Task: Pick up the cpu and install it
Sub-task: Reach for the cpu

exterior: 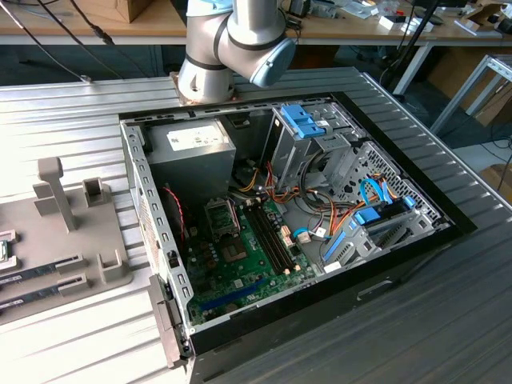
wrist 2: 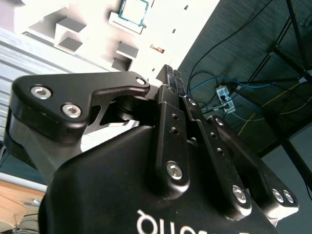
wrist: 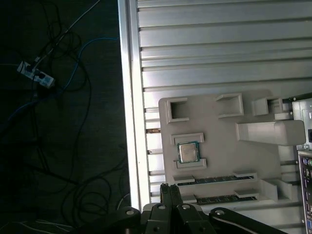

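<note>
Exterior view, centre: open desktop computer case [exterior: 138,188] lying on its side on a ribbed metal table [exterior: 72,104].

Inside the case:
- grey power supply box [exterior: 196,148] at upper left
- green motherboard [exterior: 240,268] below it, with black memory slots [exterior: 268,236] running lengthwise
- drive cage with blue tabs [exterior: 308,120] at upper right
- orange and blue cables [exterior: 324,216] between cage and board

At the exterior view's left, a pale grey fixture tray [exterior: 80,232] carries an upright post [exterior: 52,188] and two long memory sticks [exterior: 40,266] lying parallel. A wooden workbench [exterior: 120,28] runs along the top edge.

First wrist view: same tray [wrist: 224,151] with both memory sticks [wrist: 214,180] in adjacent slots. Beside the table, a dark floor with loose cables [wrist: 73,161] and a power strip [wrist: 35,74].
</note>
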`<state>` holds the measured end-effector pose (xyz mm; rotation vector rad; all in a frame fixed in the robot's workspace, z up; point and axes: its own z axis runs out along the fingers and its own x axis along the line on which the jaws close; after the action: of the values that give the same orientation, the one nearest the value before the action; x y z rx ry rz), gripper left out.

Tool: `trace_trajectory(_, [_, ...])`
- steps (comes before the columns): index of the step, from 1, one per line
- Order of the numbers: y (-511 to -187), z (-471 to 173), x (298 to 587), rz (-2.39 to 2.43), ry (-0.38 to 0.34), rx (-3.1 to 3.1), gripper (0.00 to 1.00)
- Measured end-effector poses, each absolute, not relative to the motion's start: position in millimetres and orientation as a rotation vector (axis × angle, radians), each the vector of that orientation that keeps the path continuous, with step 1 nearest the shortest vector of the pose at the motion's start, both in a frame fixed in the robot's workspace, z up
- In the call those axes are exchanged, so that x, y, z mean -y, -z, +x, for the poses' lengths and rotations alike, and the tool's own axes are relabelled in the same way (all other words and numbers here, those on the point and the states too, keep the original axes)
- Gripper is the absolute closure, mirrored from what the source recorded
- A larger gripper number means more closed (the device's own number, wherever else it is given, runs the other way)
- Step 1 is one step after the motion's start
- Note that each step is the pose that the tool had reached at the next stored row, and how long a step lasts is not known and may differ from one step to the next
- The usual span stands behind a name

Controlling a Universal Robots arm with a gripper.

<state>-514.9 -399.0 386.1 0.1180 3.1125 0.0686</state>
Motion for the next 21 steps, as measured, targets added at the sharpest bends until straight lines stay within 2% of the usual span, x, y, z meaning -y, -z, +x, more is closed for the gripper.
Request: trace_trajectory(21, [-385.0,-519.7,399.0,0.118,-0.069,-3.112,0.89])
